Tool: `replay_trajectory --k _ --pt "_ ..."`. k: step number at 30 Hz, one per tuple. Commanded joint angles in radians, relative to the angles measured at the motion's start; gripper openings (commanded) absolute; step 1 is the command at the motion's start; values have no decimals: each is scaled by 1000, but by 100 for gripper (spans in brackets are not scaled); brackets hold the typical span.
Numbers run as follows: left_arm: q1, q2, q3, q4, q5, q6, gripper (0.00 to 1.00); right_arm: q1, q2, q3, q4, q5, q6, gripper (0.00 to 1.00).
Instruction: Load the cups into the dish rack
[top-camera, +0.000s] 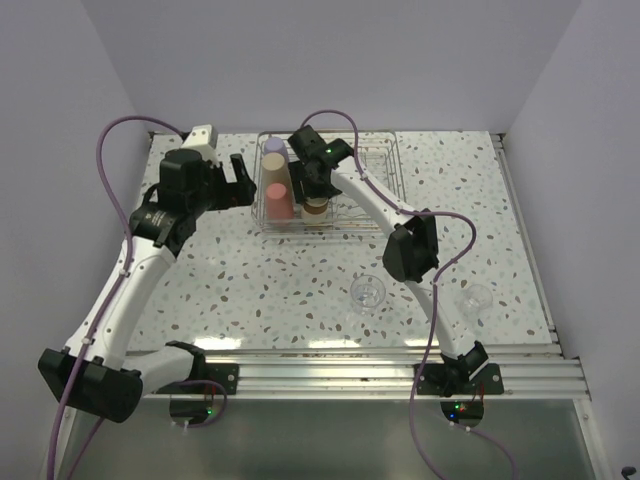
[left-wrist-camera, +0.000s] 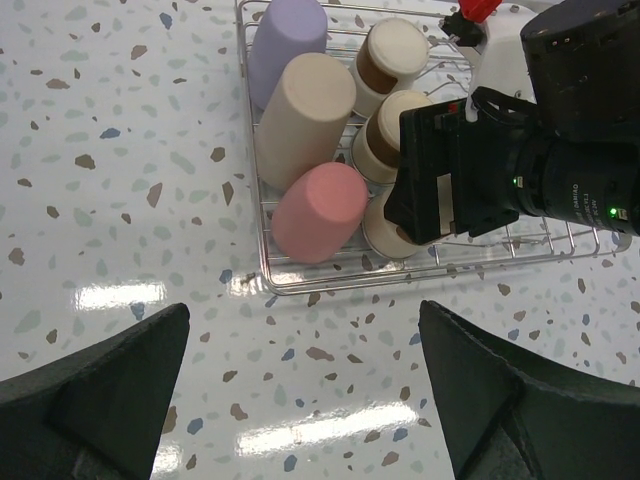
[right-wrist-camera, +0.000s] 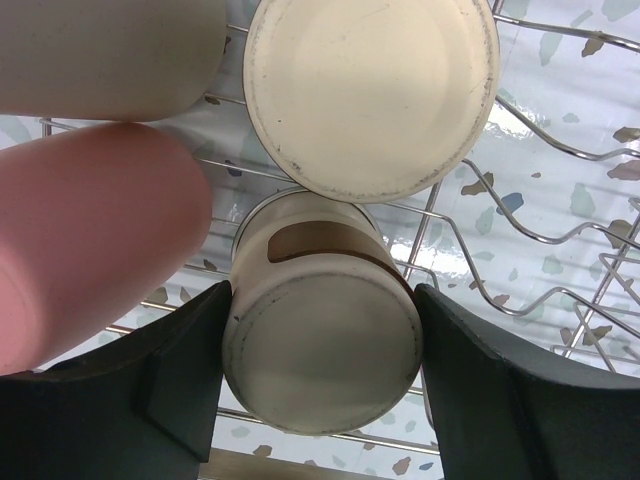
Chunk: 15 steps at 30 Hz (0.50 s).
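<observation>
Over the dish rack (top-camera: 375, 165), the right hand (right-wrist-camera: 320, 320) is closed around a cream cup (right-wrist-camera: 325, 365) just beside the pink cup (right-wrist-camera: 90, 250). Letting go crooked could tip its neighbours. The left hand (left-wrist-camera: 300, 350) hovers wide open, empty.

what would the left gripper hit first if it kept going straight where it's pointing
Probably the rack near rim by the pink cup; the left gripper might touch the table first, depth unclear.
</observation>
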Motion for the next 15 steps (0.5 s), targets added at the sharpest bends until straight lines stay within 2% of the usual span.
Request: replay_trajectory --k 1,3,4,5,7,15 --pt "3 10 14 52 19 27 100 1 -10 35 7 17 -9 36" --pt "3 16 16 56 22 24 100 4 -13 35 7 11 -10 48" --pt "3 18 17 59 22 24 100 1 -18 34 6 11 -9 59" --pt "3 19 19 60 24 25 100 4 -19 34 6 8 -9 62" --pt "3 22 20 65 24 24 100 2 -27 34 6 0 -9 68" --pt "3 30 31 63 24 16 100 4 -62 12 3 -17 -9 80"
